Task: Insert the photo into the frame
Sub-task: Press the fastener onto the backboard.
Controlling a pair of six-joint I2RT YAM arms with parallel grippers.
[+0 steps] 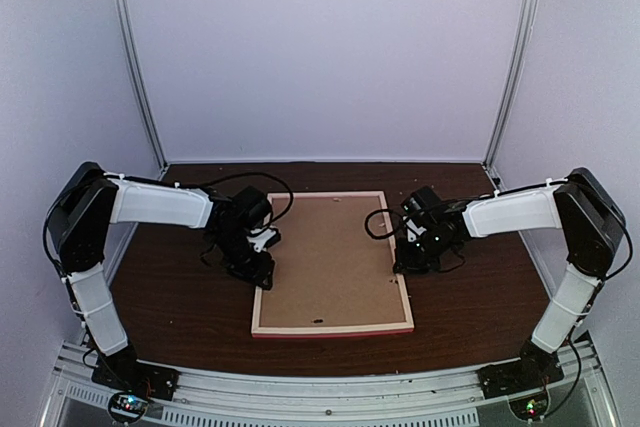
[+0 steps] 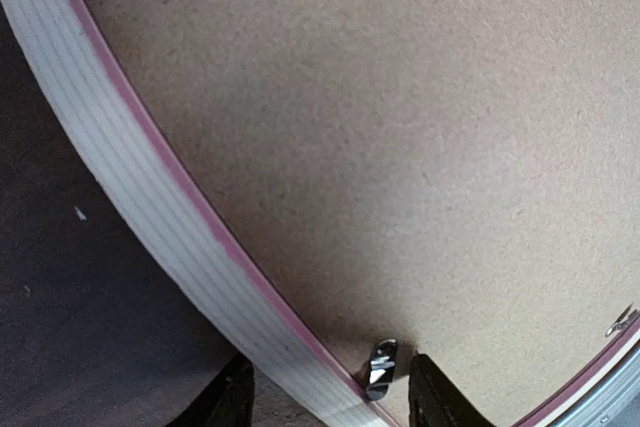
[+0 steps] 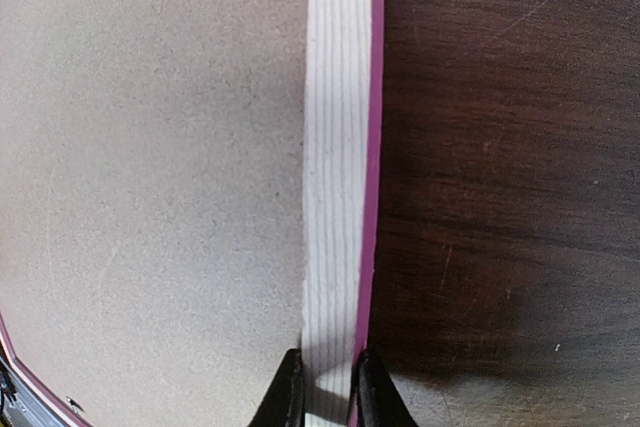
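As arms (image 1: 160, 205) bend inward, fingers (image 3: 289, 397) straddle frame (image 3: 336, 147)

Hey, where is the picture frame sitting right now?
In the top view the frame lies back-up in the middle of the table, between the left hand and the right hand.

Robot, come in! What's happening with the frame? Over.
Left fingers open astride frame rail. Right fingers pinch opposite rail. Face down, board on; photo unseen. Nothing blocking.
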